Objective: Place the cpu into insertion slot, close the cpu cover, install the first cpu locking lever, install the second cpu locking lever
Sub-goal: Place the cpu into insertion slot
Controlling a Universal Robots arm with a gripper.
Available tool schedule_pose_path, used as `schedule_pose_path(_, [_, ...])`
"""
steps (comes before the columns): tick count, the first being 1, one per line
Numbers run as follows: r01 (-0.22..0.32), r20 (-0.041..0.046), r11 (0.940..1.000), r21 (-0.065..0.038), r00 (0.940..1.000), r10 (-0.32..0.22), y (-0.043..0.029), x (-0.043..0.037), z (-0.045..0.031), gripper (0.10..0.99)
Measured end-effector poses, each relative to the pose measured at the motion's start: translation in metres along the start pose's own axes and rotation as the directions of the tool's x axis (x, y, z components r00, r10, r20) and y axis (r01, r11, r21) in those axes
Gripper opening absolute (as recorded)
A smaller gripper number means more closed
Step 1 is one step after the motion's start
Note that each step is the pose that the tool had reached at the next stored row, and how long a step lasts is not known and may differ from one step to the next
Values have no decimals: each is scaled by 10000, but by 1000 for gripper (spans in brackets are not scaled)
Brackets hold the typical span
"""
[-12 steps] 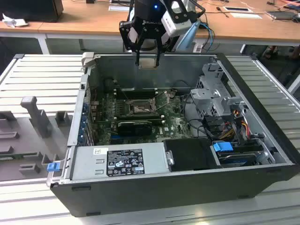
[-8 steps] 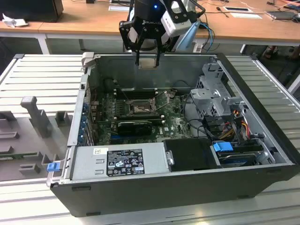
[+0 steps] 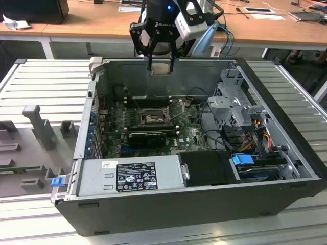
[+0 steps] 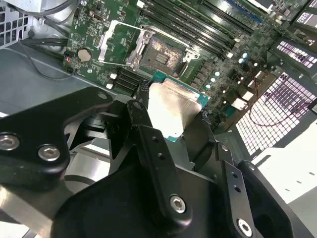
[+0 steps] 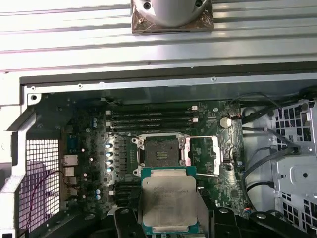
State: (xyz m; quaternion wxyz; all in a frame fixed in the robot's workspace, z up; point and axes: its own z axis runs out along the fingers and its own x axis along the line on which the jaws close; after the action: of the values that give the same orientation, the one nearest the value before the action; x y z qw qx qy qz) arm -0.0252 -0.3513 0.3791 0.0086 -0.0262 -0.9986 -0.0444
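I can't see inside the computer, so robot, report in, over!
Gripper shut on the cpu, above the open case. Insertion slot empty, cpu cover flipped open. Nothing blocking the slot.

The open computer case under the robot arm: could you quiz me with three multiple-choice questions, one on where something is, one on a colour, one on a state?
1. Where is the small flat square chip with the dull silver metal top?
A. Seated in the square black socket.
B. Between the black fingers, above the green circuit board.
C. Lying on the floor.

2. What colour is the chip's thin border?
A. Green.
B. Red.
C. White.

3. How does the thin silver metal frame cover stand?
A. Shut over the socket.
B. Taken away altogether.
C. Swung open beside the socket.

Answers:
1 B: the fingers grip the chip's sides in both wrist views.
2 A: green shows around the metal top.
3 C: the socket lies bare with the cover flipped aside.
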Motion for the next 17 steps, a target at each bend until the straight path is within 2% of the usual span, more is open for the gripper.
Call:
schedule_pose_path(3, [-59,-1,10000,2,10000,59,-1,0,4,529])
schedule_pose_path(8, [-633,52,9980,3,9980,633,-1,0,14,529])
schedule_pose_path(12, [-1156,101,9933,18,9932,1156,-3,0,21,529])
schedule_pose_path(17, [-1751,152,9846,-3,9844,1751,-2,0,24,529])
